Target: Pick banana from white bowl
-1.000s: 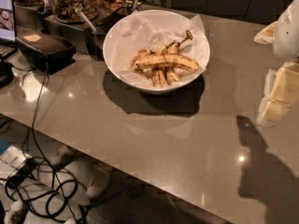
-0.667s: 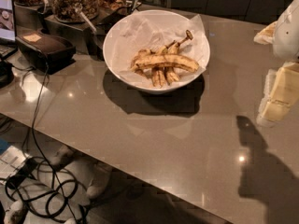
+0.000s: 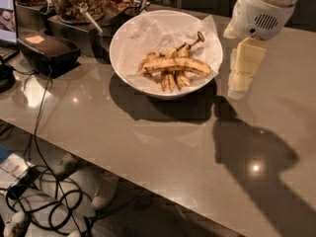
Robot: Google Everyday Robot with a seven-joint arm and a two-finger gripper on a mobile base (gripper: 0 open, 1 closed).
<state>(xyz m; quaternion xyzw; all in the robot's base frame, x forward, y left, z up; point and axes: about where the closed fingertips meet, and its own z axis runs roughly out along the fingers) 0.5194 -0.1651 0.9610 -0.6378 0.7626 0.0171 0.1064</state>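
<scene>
In the camera view, the banana (image 3: pixel 177 65) is the longest one in the bowl (image 3: pixel 114 48). It is gently curved, yellow with brown-black speckles and streaks, and it lies crosswise over shorter, browner bananas (image 3: pixel 170 80). A thin stem (image 3: pixel 190 42) rises behind it. The bowl is glossy white and lined with crumpled paper (image 3: pixel 148 31). It stands near the far edge of the grey surface (image 3: pixel 148 142), about midway along it.

Compared with a second ago, the claw (image 3: pixel 242 78) is closer to the bowl. It now hangs just beside the bowl's right rim, above the surface, and its shadow (image 3: pixel 247 142) has shifted with it. The bowl and banana lie as before.

The arm (image 3: pixel 261 9) is cut off by the top edge. The claw shows as one cream block, but it is wide open; it is not touching the banana. The shorter bananas are partly covered by the long one.
</scene>
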